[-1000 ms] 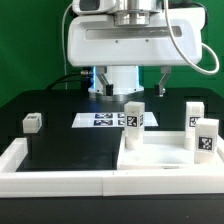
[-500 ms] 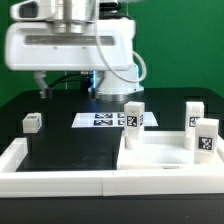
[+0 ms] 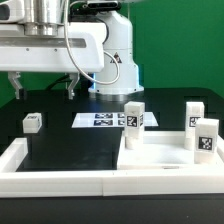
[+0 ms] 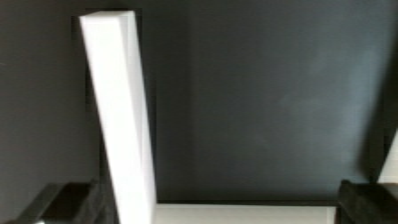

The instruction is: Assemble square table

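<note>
the square table (image 3: pixel 165 160) lies at the near right of the exterior view, tucked into the corner of the u-shaped border wall (image 3: pixel 50 180). three tagged leg blocks are seen standing upright on it: one at its far left corner (image 3: pixel 134 124), one at the far right (image 3: pixel 194 115) and one on the right side, nearer the camera (image 3: pixel 206 138). a fourth leg block (image 3: pixel 33 122) lies loose on the black table (image 3: pixel 70 145) at the exterior view's left, well apart from the slab. the marker board (image 3: pixel 100 120) lies flat between them, further back.

the gripper (image 3: pixel 45 88) hangs high over the far left of the scene; its jaws are spread wide and nothing is held between them. in the wrist view a corner of the border wall, dark table and a pale edge at the right are shown.

it is judged that the loose leg block is the likely next target. because it is small and lies close to the wall's left arm, a descent made off-centre could nudge or tip it, or a finger could be caught on the wall. a skewed grasp would then make insertion into the last socket harder, and the standing legs could be knocked during the carry across.

compared with half a second earlier, the arm has been swung further toward the exterior view's left; the parts have not been moved.
</note>
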Controlling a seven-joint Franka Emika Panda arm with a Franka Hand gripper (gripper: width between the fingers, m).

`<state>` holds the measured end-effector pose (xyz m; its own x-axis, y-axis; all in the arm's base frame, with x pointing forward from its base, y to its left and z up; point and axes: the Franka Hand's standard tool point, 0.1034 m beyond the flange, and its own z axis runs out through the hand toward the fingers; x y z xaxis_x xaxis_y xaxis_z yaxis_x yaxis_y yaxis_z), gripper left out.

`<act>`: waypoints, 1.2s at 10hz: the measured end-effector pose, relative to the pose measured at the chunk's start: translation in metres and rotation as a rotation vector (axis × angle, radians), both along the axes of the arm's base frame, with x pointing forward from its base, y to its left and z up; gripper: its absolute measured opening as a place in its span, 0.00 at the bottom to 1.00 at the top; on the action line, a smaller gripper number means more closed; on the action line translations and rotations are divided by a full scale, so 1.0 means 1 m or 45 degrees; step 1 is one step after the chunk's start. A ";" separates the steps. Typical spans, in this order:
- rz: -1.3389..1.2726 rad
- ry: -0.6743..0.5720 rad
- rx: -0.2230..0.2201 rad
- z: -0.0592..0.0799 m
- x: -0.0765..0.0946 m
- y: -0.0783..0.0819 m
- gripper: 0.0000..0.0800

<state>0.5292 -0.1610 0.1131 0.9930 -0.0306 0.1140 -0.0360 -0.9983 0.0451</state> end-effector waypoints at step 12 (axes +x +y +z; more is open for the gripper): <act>0.141 0.096 -0.047 -0.044 -0.121 -0.055 0.81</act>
